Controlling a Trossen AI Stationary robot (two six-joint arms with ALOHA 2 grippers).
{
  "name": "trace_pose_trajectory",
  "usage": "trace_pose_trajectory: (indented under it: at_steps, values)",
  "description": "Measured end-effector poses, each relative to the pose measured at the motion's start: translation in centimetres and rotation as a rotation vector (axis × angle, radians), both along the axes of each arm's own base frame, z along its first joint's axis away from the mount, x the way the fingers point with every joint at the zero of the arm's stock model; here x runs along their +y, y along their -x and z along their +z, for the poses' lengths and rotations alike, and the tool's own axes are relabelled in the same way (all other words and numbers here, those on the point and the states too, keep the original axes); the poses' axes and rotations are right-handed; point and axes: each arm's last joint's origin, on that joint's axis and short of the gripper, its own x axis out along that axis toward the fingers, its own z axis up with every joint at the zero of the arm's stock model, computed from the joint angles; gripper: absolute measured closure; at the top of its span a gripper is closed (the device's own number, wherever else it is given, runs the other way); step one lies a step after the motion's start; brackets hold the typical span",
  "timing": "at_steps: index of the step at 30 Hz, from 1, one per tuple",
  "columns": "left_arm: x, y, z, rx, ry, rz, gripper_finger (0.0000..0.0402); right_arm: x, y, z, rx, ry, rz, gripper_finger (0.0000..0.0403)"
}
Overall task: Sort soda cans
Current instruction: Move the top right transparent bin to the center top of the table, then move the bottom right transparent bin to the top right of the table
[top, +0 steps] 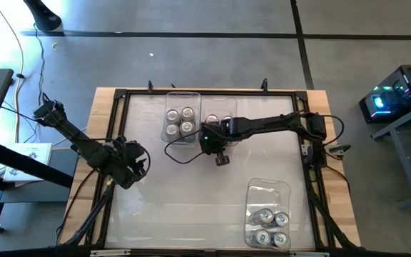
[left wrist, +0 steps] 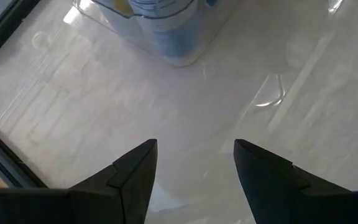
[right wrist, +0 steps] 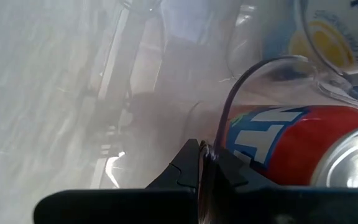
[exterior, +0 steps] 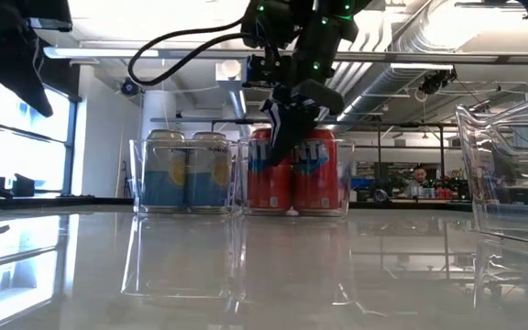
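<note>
Red cans (exterior: 296,172) with blue-and-white lettering, pale blue cans (exterior: 189,170) with yellow lemon print, silver can tops (top: 179,120), clear bins (top: 267,191), glossy white bench (top: 191,193) with black frame, black pincers (left wrist: 191,177)

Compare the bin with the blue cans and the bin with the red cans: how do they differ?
The blue-can bin stands untouched, while the red-can bin has its clear wall pinched by the shut right end effector.

In the high view the blue-can bin shows four silver tops; the right arm covers much of the red-can bin, so its count is unclear.

Both are clear plastic, side by side at the table's far edge.
</note>
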Motion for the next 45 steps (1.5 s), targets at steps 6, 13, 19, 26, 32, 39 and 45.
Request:
trace_pose_trajectory:
  at_steps: [6, 13, 19, 26, 32, 39, 45]
  values:
    - [0.0, 0.0, -0.1, -0.002, 0.003, 0.0, 0.0193, -0.6, 0.0, 0.0, -0.007, 0.017, 0.011, 0.0402]
    - [0.0, 0.0, -0.1, -0.002, 0.003, -0.001, 0.0193, -0.8, -0.1, 0.0, -0.016, 0.022, 0.008, 0.039]
    - [0.0, 0.0, -0.1, -0.003, 0.003, 0.0, 0.0193, -0.8, -0.5, 0.3, -0.06, 0.028, 0.006, 0.0335]
    - [-0.1, -0.2, -0.1, -0.017, 0.015, -0.001, 0.0193, -0.5, -0.5, 1.9, -0.034, 0.078, -0.059, 0.0235]
    - [-0.2, -0.2, -0.1, -0.02, 0.017, -0.003, 0.0193, 0.2, 0.0, 6.1, 0.01, 0.049, -0.137, 0.0207]
    - [-0.7, -0.3, 0.0, -0.065, 0.024, -0.024, 0.0193, 5.0, 1.9, 10.6, 0.075, 0.025, -0.187, 0.0206]
    - [-1.4, -0.4, 0.2, -0.155, 0.011, -0.055, 0.0193, 13.7, 7.0, 14.4, 0.065, -0.03, -0.148, 0.0206]
